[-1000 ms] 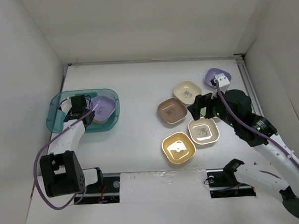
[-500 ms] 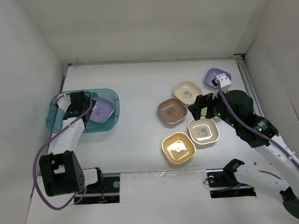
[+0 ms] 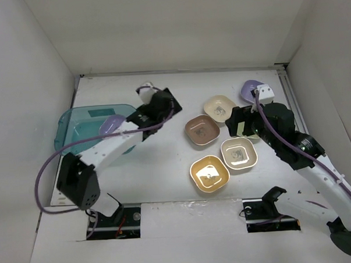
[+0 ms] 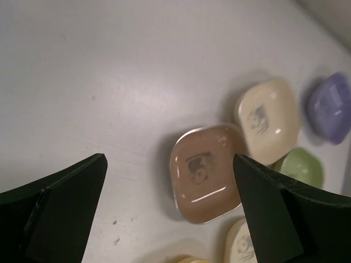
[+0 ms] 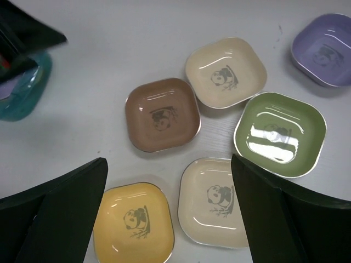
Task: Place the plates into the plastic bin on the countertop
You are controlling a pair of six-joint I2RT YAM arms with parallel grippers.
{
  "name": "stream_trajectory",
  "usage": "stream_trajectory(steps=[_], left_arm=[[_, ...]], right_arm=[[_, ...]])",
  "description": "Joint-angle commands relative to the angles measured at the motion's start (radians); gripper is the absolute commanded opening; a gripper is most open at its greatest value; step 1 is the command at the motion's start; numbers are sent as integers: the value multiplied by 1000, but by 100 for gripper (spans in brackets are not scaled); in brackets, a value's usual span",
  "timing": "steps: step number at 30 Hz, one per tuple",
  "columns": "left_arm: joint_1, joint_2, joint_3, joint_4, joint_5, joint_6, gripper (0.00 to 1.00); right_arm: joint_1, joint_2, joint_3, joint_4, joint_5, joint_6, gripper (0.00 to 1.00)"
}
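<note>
Left gripper (image 4: pixel 167 159) stood open, empty; brown plate (image 4: pixel 207 172) lay nearer its right finger, so an off-centre descent might shove the adjoining cream plate (image 4: pixel 269 118).

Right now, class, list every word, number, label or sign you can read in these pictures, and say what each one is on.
No readable text in any view.
Brown plate, cream plate and the others: a panda drawing at the centre, no words.
Bin: a darker patch near its far side, perhaps a label, too small to read.
</note>
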Motion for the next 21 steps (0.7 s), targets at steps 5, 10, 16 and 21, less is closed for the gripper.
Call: stream_trajectory(steps=[5,10,16,21], left_arm=[[-114,310,79,-18,-2,-81,100],[-125,447,150,17,23,-81,100],[-125,542,193,-15,23,-102,70],[-99,502,162,-121,-75,-157,15]], right_arm=[[-20,-6,72,-41,121,46,100],[-29,-6,83,-41,107,46,100],[-38,-6,64,-7,57,46,100],[-38,-6,55,2,47,37,100]])
